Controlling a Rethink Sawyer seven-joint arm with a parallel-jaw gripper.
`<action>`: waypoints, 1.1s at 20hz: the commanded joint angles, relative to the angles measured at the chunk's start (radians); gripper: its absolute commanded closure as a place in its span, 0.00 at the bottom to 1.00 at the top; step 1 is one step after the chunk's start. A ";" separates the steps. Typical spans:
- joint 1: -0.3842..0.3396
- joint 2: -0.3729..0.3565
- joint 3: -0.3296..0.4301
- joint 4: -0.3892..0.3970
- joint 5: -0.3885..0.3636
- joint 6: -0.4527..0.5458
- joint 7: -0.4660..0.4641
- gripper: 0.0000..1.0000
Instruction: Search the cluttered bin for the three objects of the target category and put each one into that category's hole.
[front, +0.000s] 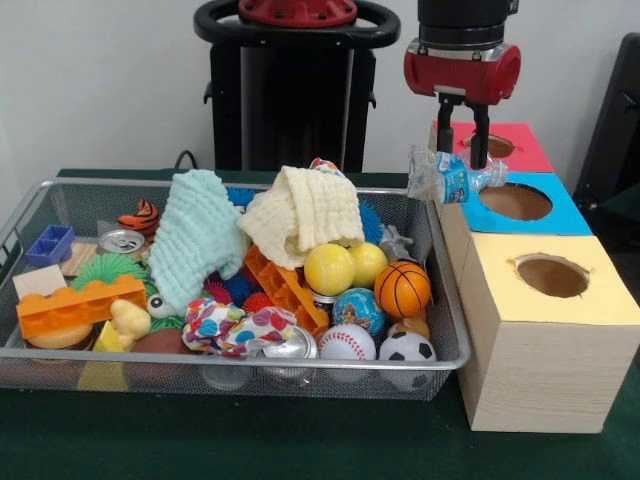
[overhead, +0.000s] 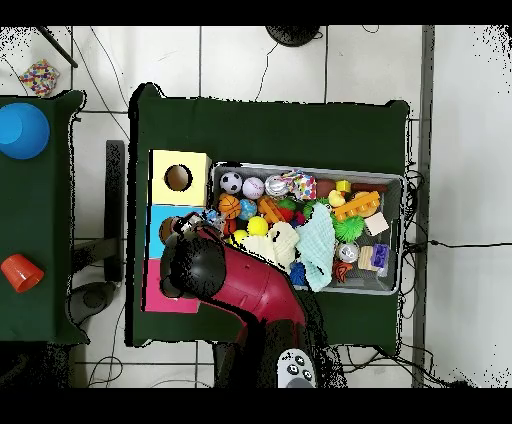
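The silver wire mesh bin (front: 452, 300) is full of mixed toys, balls, cans and cloths; it also shows in the overhead view (overhead: 310, 169). My gripper (front: 461, 156) hangs at the right, above the bin's far right corner and the blue-topped box (front: 515, 202). It is shut on a crushed clear plastic bottle with a blue label (front: 455, 180), held sideways in the air. The red-topped box (front: 520, 145) stands behind and the yellow-topped box (front: 552, 275) in front, each with a round hole. In the overhead view my gripper (overhead: 186, 228) is over the blue box (overhead: 160, 222).
In the bin lie a basketball (front: 402, 288), two yellow balls (front: 330, 268), a baseball (front: 347, 342), a soccer ball (front: 407, 348), orange bricks (front: 80, 303), a crushed can (front: 122, 240) and two folded cloths (front: 300, 212). The overhead view shows a blue bowl (overhead: 22, 130) and a red cup (overhead: 18, 271) on a side table.
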 joint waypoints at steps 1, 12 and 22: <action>-0.033 0.046 0.106 0.098 0.115 -0.156 0.308 1.00; -0.199 0.045 0.391 0.197 0.153 -0.295 0.331 1.00; -0.463 0.123 0.712 0.270 0.061 -0.377 0.349 1.00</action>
